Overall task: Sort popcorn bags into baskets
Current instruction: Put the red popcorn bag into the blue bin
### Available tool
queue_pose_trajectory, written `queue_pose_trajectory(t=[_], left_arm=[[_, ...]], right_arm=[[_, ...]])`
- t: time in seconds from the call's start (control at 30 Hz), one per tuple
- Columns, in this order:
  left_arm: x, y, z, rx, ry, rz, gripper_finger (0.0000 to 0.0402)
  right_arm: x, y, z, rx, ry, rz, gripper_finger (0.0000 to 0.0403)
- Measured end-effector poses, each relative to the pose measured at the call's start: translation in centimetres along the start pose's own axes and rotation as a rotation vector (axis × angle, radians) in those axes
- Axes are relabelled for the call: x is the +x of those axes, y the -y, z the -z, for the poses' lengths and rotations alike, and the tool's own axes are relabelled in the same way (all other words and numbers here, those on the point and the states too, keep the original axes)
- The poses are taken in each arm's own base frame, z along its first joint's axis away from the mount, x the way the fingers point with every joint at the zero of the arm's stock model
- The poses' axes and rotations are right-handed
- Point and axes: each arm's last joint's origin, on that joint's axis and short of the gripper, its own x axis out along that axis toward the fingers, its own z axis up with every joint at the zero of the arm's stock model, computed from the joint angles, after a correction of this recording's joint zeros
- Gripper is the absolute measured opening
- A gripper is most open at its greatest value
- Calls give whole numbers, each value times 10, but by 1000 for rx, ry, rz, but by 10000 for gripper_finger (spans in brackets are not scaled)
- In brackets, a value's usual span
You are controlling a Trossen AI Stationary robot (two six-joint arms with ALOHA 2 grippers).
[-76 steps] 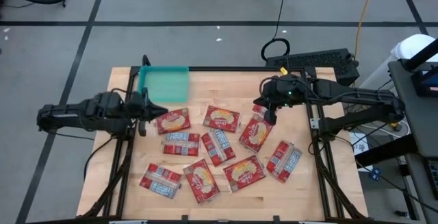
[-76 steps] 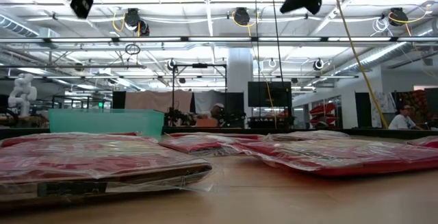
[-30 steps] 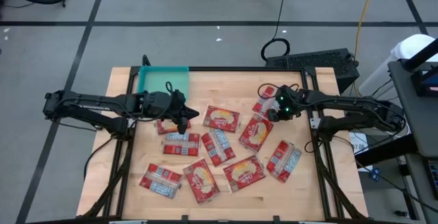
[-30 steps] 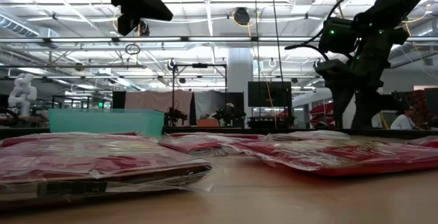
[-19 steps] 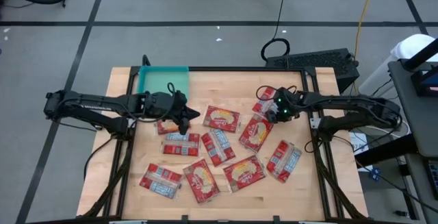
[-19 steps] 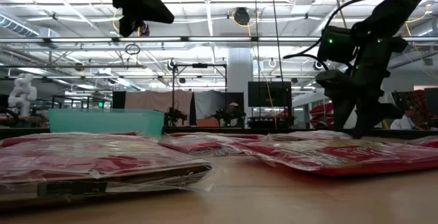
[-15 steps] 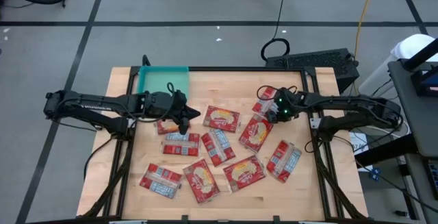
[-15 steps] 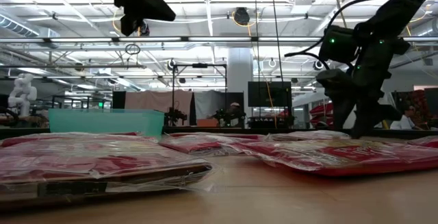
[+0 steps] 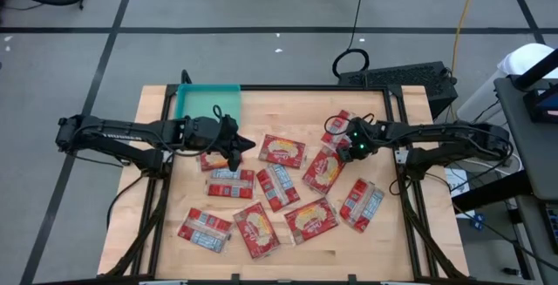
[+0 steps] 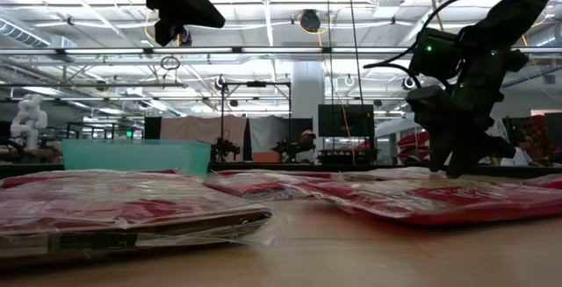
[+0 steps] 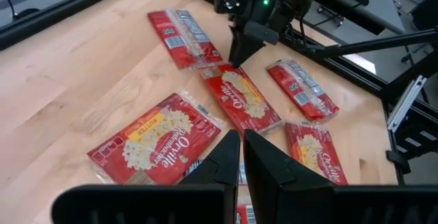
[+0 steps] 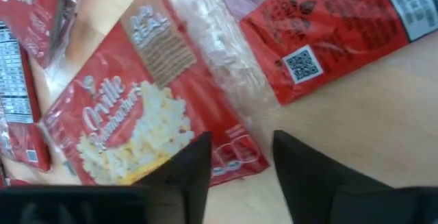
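- Barely started: the teal basket (image 9: 207, 106) at the back-left corner is looking empty, popcorn bags (image 9: 281, 185) lying scattered mid-table.
- Right gripper (image 9: 347, 145) is coming down part-open, straddling a bag edge, probably not gripping yet.
- Left gripper (image 9: 234, 156) is hovering shut, holding nothing.

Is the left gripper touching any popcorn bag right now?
Apart. The low view shows the left gripper hanging high above the popcorn bags, jaws shut and empty.

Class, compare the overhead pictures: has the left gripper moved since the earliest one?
Yes. The left gripper has moved away from beside the teal tray, inward over the popcorn bags.
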Motion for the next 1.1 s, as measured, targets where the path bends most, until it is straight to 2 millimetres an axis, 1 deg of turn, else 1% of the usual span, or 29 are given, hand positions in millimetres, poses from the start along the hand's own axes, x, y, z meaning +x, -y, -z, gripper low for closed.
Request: queue_pose_trajectory(t=[0.1,0.2,0.27,0.43,0.57,0.67,0.77,0.83,0.9,1.0,1.1], left_arm=[[0,0,0,19,7,-15,24],[0,-1,0,35,13,-28,24],[0,-1,-1,38,20,-41,24],[0,-2,-1,26,41,-85,24],[8,-5,1,-78,64,-168,24],[25,-5,3,-145,83,-185,24],[46,-2,8,-152,84,-159,24],[61,2,9,-159,104,-109,24],[74,6,11,-165,128,-60,24],[93,11,17,-174,143,7,24],[107,15,23,-172,143,60,24]], right_arm=[[1,0,1,-8,22,30,89],[1,0,3,-5,23,40,31],[2,-2,3,-12,18,22,9],[3,-11,5,-21,-42,-97,3],[3,-18,6,-44,-68,-173,1],[3,-21,8,-51,-91,-206,1],[2,-24,6,8,-78,-239,1],[-1,-33,0,25,-30,-319,5],[-9,-46,-7,20,19,-362,13],[-18,-56,-14,-18,87,-308,24],[-19,-58,-19,-59,107,-278,39]])
